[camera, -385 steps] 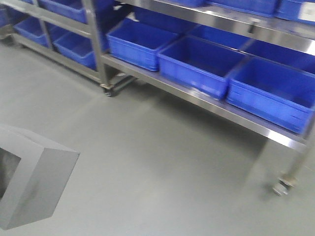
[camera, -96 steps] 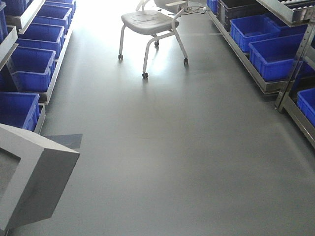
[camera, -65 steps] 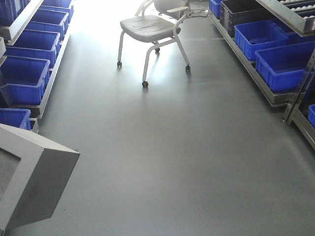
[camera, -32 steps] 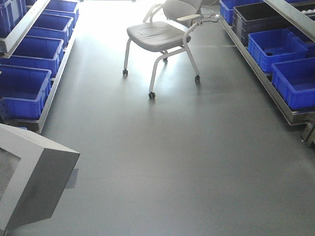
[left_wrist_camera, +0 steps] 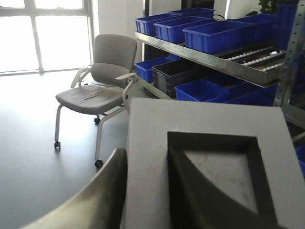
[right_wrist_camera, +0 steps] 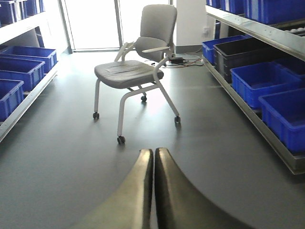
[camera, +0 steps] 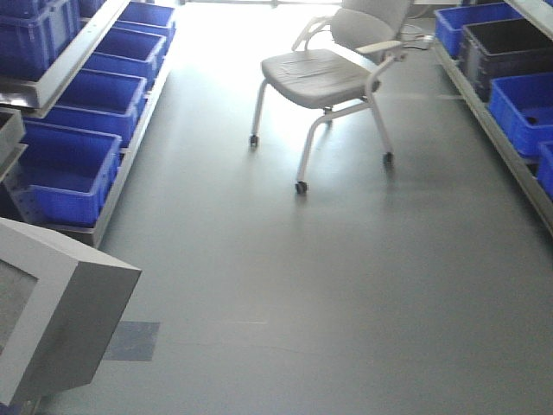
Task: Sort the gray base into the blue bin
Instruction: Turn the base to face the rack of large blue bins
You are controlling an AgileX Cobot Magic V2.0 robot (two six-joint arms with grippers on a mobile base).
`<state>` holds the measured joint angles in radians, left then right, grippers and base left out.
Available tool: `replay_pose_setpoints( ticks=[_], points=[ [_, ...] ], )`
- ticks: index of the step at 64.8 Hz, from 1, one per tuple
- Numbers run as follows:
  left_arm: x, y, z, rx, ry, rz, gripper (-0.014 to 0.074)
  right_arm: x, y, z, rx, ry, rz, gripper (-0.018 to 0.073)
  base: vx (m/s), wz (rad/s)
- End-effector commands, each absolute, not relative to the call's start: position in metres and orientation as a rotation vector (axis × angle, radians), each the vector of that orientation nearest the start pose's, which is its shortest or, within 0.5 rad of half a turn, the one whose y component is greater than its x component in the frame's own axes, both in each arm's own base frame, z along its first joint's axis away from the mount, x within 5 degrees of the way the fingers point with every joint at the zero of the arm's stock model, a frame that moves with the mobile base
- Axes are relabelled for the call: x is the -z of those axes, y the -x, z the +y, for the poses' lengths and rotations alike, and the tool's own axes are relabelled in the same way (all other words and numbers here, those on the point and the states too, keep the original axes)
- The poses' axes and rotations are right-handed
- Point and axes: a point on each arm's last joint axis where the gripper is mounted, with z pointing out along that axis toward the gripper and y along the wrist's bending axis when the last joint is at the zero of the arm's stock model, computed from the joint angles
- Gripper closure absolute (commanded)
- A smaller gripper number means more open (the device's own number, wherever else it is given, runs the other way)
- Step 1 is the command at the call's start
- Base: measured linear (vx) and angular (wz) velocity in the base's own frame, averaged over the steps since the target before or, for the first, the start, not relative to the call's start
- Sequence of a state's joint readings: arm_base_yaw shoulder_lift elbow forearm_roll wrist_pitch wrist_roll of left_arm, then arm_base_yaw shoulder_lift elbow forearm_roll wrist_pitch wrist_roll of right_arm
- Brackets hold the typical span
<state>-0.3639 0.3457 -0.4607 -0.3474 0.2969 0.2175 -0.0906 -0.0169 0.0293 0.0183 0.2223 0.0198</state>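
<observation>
Smooth gray floor (camera: 363, 294), bins along both sides of the aisle. At 7 o'clock the matte gray base (camera: 60, 316), a cuboid with a square recess, is clamped in the left end effector (left_wrist_camera: 147, 167). The right end effector (right_wrist_camera: 153, 155) is pinched closed and empty. The nearest blue bin (camera: 65, 173), at 9 o'clock, and the wheeled chair (camera: 328, 73), at 12, have drawn closer within a second. Transit continues, with no deposit yet.

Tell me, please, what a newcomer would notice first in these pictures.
The gray base fills the left wrist view, with its square recess facing the camera, and it also juts in at the lower left of the front view. A gray chair on casters stands in the middle of the aisle ahead. Rows of blue bins line both sides of that aisle.
</observation>
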Motion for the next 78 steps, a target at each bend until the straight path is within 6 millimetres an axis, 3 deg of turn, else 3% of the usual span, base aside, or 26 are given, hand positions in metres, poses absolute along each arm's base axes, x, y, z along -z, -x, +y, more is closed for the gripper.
replay_pose_setpoints(
  ticks=[1, 48, 78],
  points=[
    [-0.3379, -0.0713, -0.0341, 0.463, -0.223, 1.530, 0.0576, -0.1907, -0.0558, -0.0049, 0.050, -0.092, 1.640, 0.0564, 0.26, 0.34],
    [-0.3377, -0.0719, -0.0344, 0.463, -0.223, 1.533, 0.0576, -0.1908, -0.0558, -0.0049, 0.050, -0.092, 1.639, 0.0564, 0.18, 0.72],
    [-0.3377, -0.0719, -0.0344, 0.463, -0.223, 1.533, 0.0576, -0.1908, -0.0558, -0.0049, 0.050, -0.092, 1.639, 0.0564, 0.12, 0.50]
  ],
)
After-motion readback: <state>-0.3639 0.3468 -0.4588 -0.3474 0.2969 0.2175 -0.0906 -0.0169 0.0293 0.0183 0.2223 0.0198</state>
